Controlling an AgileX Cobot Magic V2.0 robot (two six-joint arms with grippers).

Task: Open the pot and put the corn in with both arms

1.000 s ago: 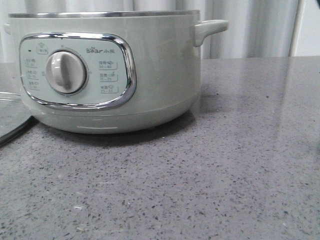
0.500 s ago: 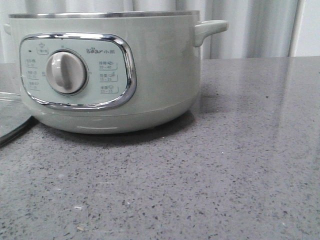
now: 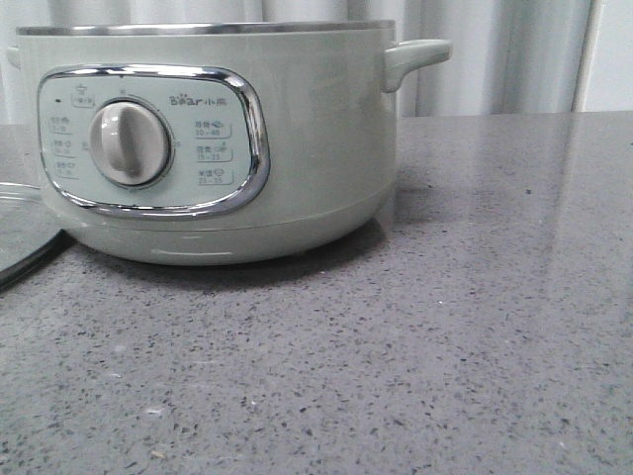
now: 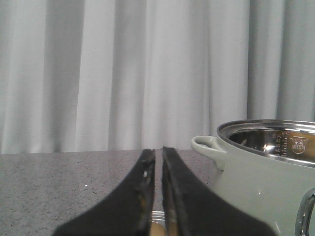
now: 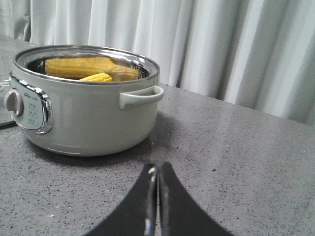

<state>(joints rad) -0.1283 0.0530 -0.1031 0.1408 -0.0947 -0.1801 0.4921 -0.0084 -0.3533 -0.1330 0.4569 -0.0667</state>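
Note:
The pale grey-green pot (image 3: 316,148) stands uncovered at the left of the grey table, dial and "Bear" panel facing the front camera. In the right wrist view the pot (image 5: 88,118) holds the yellow corn (image 5: 97,77), with a yellow reflection on the steel wall behind it. My right gripper (image 5: 157,167) is shut and empty, low over the table, well apart from the pot. My left gripper (image 4: 158,150) is shut to a thin slit beside the pot (image 4: 261,182), near its side handle. A bit of steel and beige shows through the slit. Neither gripper shows in the front view.
The flat glass lid (image 3: 20,228) lies on the table at the far left, against the pot's base. A dark cord (image 5: 4,125) runs off by the pot. Pale curtains hang behind the grey speckled table (image 3: 445,327).

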